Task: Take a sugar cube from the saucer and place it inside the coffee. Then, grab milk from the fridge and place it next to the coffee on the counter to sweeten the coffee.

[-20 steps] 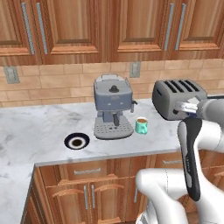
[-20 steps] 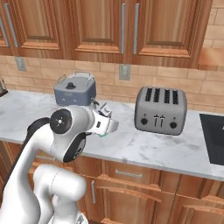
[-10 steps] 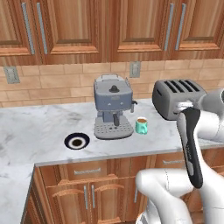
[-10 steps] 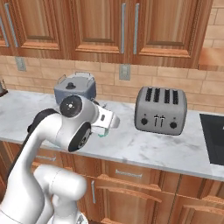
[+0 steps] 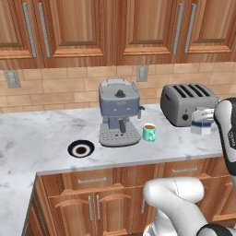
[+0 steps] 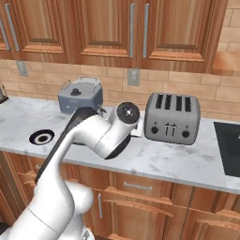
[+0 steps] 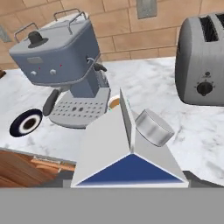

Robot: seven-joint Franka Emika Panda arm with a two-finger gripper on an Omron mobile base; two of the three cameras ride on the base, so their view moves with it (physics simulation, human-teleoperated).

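The jaws are clamped on the milk (image 5: 202, 124), held above the surface (image 5: 41, 133) at 3 o'clock from the coffee (image 5: 149, 132), in front of the toaster (image 5: 186, 103). In the hand view the milk (image 7: 131, 148) sits close to the camera, with the rim of the coffee just past its top. The coffee stands beside the espresso machine (image 5: 119, 112). The saucer (image 5: 81, 148) lies at 8 o'clock from the machine.

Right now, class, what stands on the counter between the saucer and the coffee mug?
The grey espresso machine stands between the saucer and the coffee mug on the counter, as the left base view shows.
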